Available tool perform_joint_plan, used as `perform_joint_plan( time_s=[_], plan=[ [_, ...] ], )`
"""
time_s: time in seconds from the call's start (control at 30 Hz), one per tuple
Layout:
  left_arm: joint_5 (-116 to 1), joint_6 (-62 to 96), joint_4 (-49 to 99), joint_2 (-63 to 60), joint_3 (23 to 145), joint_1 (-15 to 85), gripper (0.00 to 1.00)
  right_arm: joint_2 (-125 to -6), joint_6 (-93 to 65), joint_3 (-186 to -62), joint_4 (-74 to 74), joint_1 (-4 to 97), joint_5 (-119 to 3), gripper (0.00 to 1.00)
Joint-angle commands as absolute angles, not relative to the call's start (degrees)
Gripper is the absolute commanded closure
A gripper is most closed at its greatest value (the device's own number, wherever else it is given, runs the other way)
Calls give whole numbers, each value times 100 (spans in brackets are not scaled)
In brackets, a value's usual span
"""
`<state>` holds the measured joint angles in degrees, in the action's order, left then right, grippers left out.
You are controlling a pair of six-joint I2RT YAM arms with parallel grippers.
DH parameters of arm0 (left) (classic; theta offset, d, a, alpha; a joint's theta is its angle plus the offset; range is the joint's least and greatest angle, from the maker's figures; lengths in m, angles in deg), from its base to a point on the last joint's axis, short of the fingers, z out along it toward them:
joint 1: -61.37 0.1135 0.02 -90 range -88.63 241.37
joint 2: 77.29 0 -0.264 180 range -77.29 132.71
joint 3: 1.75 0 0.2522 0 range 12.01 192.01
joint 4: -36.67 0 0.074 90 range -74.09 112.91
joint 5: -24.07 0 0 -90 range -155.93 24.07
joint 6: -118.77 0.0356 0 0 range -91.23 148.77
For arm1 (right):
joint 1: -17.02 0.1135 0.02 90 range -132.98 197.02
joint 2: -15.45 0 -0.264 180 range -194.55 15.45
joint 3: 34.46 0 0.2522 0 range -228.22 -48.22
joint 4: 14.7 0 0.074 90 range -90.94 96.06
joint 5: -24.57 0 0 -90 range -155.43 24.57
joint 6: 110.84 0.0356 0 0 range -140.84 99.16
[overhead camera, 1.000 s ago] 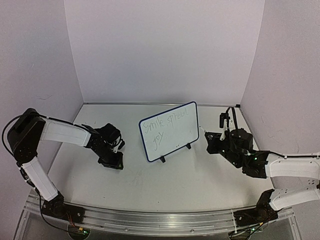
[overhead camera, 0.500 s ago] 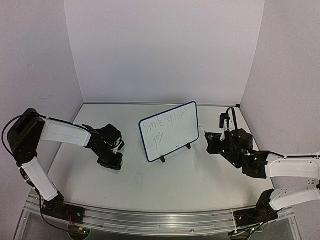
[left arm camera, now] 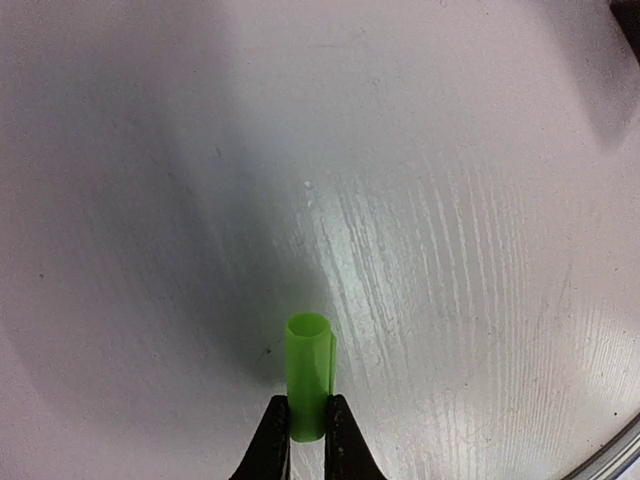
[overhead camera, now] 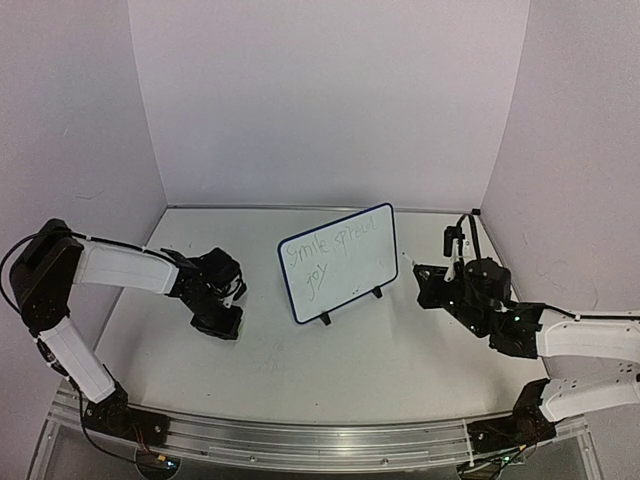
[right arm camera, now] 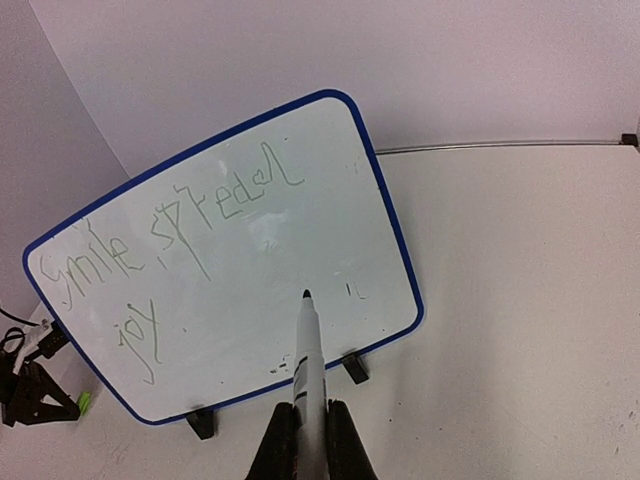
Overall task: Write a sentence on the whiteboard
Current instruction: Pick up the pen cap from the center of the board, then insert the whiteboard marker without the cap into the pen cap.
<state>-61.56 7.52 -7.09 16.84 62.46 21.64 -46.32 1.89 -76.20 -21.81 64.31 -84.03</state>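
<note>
- One whiteboard [overhead camera: 340, 262], on two black feet [right arm camera: 355, 368] (both show best from the right wrist view).
- One sentence [right arm camera: 160, 235] in green: two lines and seemingly three words, though the thin strokes are hard to read.
- One marker pen [right arm camera: 305, 350].
- One green cap [left arm camera: 308, 370].
- Two arms: the left arm [overhead camera: 120, 268] and the right arm [overhead camera: 590, 335].
- Two grippers, one per arm: the left gripper [left arm camera: 308, 408] and the right gripper [right arm camera: 310, 412], with two fingers [left arm camera: 272, 445] each.
- One table [overhead camera: 350, 385].
</note>
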Motion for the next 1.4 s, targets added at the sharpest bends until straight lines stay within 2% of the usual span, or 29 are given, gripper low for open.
perform_joint_plan(
  time_s=[0.0,0.2,0.33,0.5,0.7,0.9,1.07,1.37],
  plan=[
    [-6516,684,-921,848,6277,2146,100,-4067,195,-7792,-1667,6429,-8437,100],
    [-7000,1176,-1418,-53,6926,2147,100,-3612,-122,-8393,-496,6232,-7966,100],
    [-6894,1785,-1730,-368,7677,2147,100,-3655,-185,-8836,42,5755,-6957,100],
    [-5714,2665,-1829,-463,8090,2147,100,-4112,-561,-9613,814,5212,-5340,100],
    [-4366,3405,-1947,-569,8256,2022,100,-4610,-976,-10644,1779,5123,-3400,100],
    [-4246,3602,-1947,-262,8354,1439,100,-5300,-1168,-11507,2920,5123,-2092,100],
    [-4238,3808,-1831,143,8572,784,100,-5787,-978,-11612,3090,5153,-1001,100],
    [-4146,4204,-1733,750,8763,312,100,-6038,-879,-11519,3114,5291,-356,100]
  ],
)
